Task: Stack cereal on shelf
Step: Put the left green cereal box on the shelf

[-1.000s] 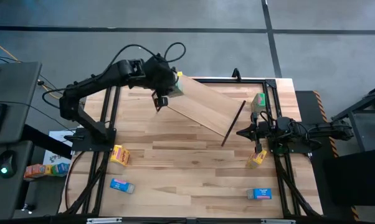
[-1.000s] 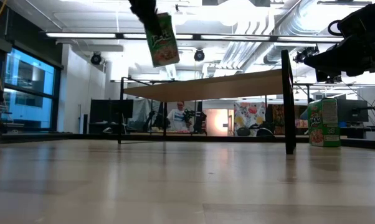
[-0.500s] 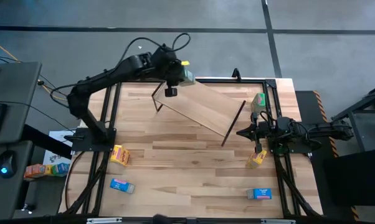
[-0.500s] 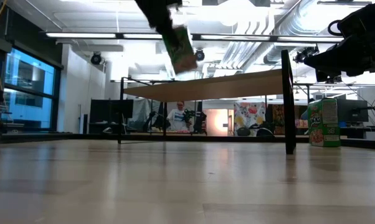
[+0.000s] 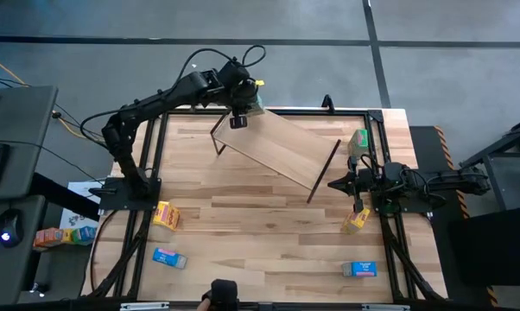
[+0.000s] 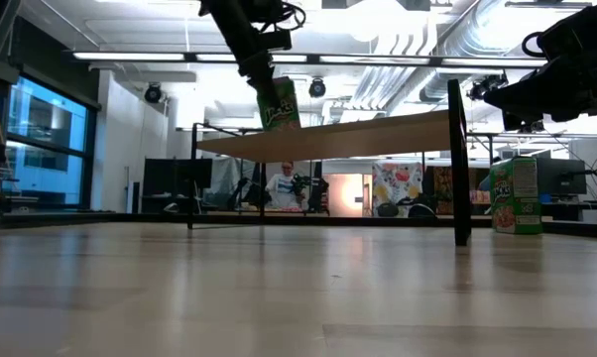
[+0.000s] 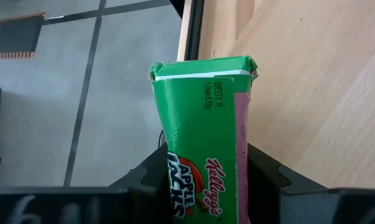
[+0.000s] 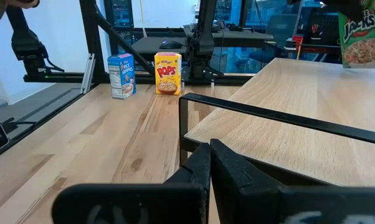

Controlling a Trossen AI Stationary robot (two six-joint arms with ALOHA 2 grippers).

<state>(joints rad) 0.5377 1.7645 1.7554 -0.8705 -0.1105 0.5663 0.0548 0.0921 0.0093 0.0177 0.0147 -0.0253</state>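
Green cereal box (image 6: 278, 104) (upright), left gripper (image 6: 262, 74) clamping, above shelf (image 6: 328, 136)

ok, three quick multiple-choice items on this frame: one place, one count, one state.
1. Where is the held green box?
A. over the shelf's far end
B. on the tabletop
C. under the shelf

2. How many blue boxes lie on the table?
A. none
B. two
C. four

3. The right gripper is:
A. gripping a yellow box
B. wide open
C. shut, empty

Answers:
1 A: the left gripper has it above the shelf.
2 B: one at the near left, one at the near right.
3 C: fingers together, nothing between.
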